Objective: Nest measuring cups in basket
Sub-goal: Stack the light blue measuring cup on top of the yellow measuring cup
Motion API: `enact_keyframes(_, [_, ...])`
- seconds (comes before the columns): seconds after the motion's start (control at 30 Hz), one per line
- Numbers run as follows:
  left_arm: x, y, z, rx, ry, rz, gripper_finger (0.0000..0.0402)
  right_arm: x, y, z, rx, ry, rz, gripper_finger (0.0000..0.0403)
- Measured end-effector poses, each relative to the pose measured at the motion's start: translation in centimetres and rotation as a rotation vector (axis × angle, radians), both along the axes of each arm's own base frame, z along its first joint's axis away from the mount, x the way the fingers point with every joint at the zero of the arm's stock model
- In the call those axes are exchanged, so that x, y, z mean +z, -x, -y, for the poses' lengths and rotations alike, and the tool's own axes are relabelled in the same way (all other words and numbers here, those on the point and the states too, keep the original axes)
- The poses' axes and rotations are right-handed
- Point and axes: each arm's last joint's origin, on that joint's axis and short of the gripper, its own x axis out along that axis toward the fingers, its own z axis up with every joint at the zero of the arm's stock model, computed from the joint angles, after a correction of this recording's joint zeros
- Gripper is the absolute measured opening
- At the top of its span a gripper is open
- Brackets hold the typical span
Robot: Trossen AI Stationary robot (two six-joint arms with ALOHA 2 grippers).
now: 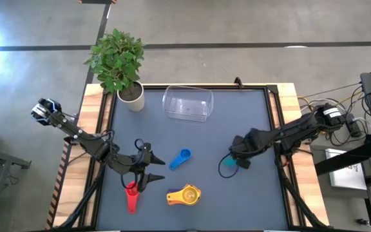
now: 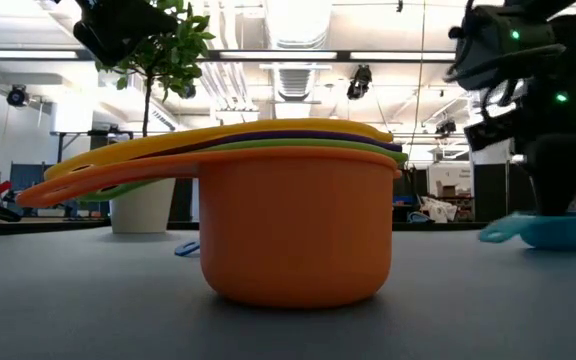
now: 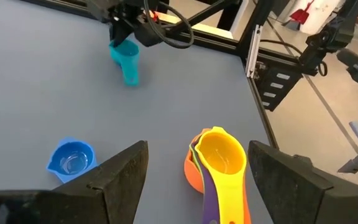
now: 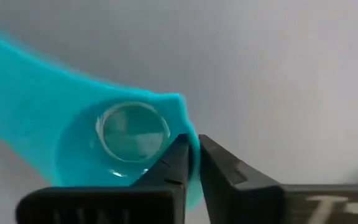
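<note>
My right gripper [image 1: 237, 161] is shut on the teal cup [image 1: 228, 167] right of the table's middle. My left gripper [image 1: 163, 169] is open and touches nothing. It stands left of centre, between the blue cup [image 1: 181, 159] and the red cup [image 1: 132, 195]. A nested stack [image 1: 184, 195] with the yellow cup on top, purple and green below it and orange at the bottom stands near the near edge. In the left wrist view the stack [image 3: 219, 163] shows between my open fingers. The clear basket [image 1: 187, 104] sits at the far side. My right gripper pinches the teal cup's rim [image 4: 190, 138], opposite the handle. One finger [image 4: 169, 168] is inside the bowl and the other [image 4: 225, 174] is outside. The fingers come from above, slanting from the table's right. The cup [image 2: 558, 232] stays upright, its bottom low at the table top.
A white pot with a green plant [image 1: 131, 96] stands at the far left corner, beside the basket. Black rails [image 1: 96, 135] frame the grey mat. Bare mat lies between the basket and the cups.
</note>
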Motion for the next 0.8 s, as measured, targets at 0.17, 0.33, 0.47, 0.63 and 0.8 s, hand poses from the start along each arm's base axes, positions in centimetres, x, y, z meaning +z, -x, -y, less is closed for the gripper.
enact_keyframes(0.17, [0.1, -0.1, -0.1, 0.046, -0.012, 0.017, 0.026, 1.9, -1.8, -0.6, -0.168, -0.034, 0.143, 0.001])
enact_keyframes(0.33, [0.1, -0.1, -0.2, 0.063, -0.019, 0.021, 0.026, 4.5, -4.5, -2.0, -0.172, -0.119, 0.373, 0.0009])
enact_keyframes(0.47, [0.1, -0.1, -0.2, 0.063, -0.019, 0.02, 0.026, 7.1, -6.2, -3.6, -0.122, -0.191, 0.548, 0.0009])
enact_keyframes(0.63, [0.1, 0.0, -0.2, 0.07, -0.021, 0.019, 0.026, 9.1, -7.9, -6.3, -0.064, -0.283, 0.73, 0.0009])
enact_keyframes(0.8, [0.1, 0.0, -0.2, 0.074, -0.018, 0.016, 0.026, 9.0, -10.3, -9.3, -0.004, -0.281, 0.777, 0.0009])
